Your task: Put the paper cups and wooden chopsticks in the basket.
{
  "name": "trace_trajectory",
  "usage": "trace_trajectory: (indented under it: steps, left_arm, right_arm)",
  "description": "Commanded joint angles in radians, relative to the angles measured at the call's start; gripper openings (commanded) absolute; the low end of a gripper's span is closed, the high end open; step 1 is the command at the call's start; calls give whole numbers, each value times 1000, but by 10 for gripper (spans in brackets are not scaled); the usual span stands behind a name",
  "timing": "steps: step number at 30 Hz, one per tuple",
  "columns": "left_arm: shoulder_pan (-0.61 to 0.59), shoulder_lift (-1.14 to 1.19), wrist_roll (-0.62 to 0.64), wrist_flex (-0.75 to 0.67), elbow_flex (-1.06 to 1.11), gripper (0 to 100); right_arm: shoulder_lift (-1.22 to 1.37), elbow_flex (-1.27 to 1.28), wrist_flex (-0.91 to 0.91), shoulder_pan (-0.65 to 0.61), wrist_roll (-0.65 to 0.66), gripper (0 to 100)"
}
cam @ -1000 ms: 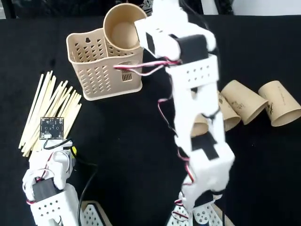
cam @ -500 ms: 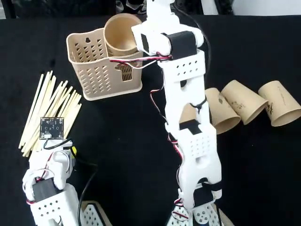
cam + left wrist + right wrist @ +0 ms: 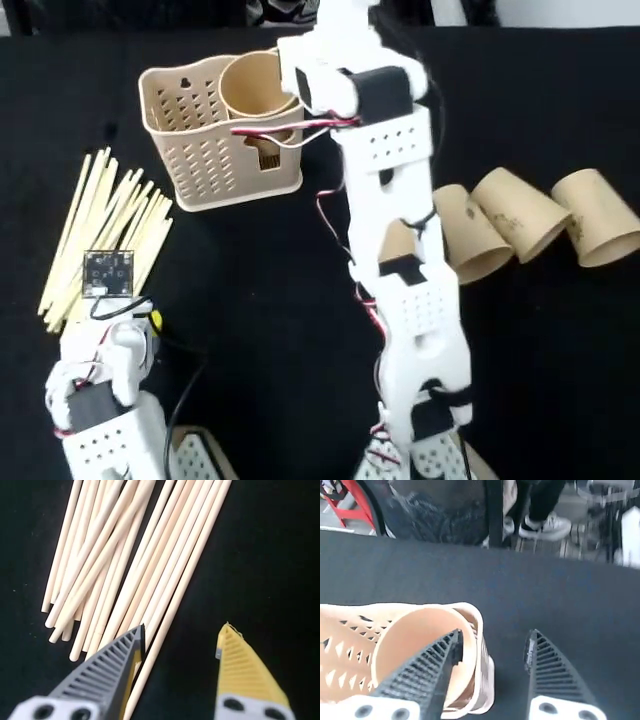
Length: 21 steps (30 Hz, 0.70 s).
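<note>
right gripper (image 3: 495, 632) is hanging at the basket (image 3: 482, 665) corner. Its jaws are standing wide apart and gripping nothing. A paper cup (image 3: 415, 640) is sitting inside the basket, mouth up. The grey jaw is hanging over the cup's mouth, and the other jaw is hanging outside the basket over the black table (image 3: 570, 595). The cup rim and basket wall are lying between the two jaws.

In the high view, the paper cup (image 3: 252, 85) is leaning slightly in the basket (image 3: 215, 150), at the corner closest to the right arm (image 3: 395, 200). Four more cups are lying on their sides on the black table (image 3: 250, 300), well back from those jaws and beside the arm's lower links. These are the nearest loose cup (image 3: 470, 235), two middle loose cups (image 3: 520, 212) and far loose cup (image 3: 600, 215). They are lying close in a row, outside the basket.

left gripper (image 3: 184, 627) is hovering low over the table with its jaws wide open and nothing held. The wooden chopsticks (image 3: 140, 555) are lying fanned out ahead of the jaws, mostly on the grey-jaw side. The grey jaw tip is sitting over the outermost sticks' shafts. One stick is running into the gap just inside that jaw. The yellow jaw is sitting over bare table, clear of the sticks. In the high view, the wooden chopsticks (image 3: 100, 230) are lying loose on the table, apart from the basket.
</note>
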Motion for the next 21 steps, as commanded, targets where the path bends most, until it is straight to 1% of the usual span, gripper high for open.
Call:
trace_trajectory:
  steps: [1,4,7,11,15,17,19,21]
  left_arm:
    - [-7,-6,-8,5,-1,245]
    - [-7,-6,-8,5,-1,245]
    - [-8,-6,-8,5,-1,245]
    - [-8,-6,-8,5,-1,245]
    - [-8,-6,-8,5,-1,245]
    - [-8,-6,-8,5,-1,245]
    - [-8,-6,-8,5,-1,245]
    - [-8,-6,-8,5,-1,245]
  right_arm:
    - [-5,18,-11,-6,-55,216]
    - [-4,48,25,-31,-58,216]
    - [-2,107,14,-40,-54,216]
    - [-2,202,-35,-54,-51,216]
    - [10,305,-135,-54,-51,212]
    - [15,315,-144,-55,-46,212]
    - [16,320,-144,-58,-12,211]
    - [16,321,-146,-60,8,184]
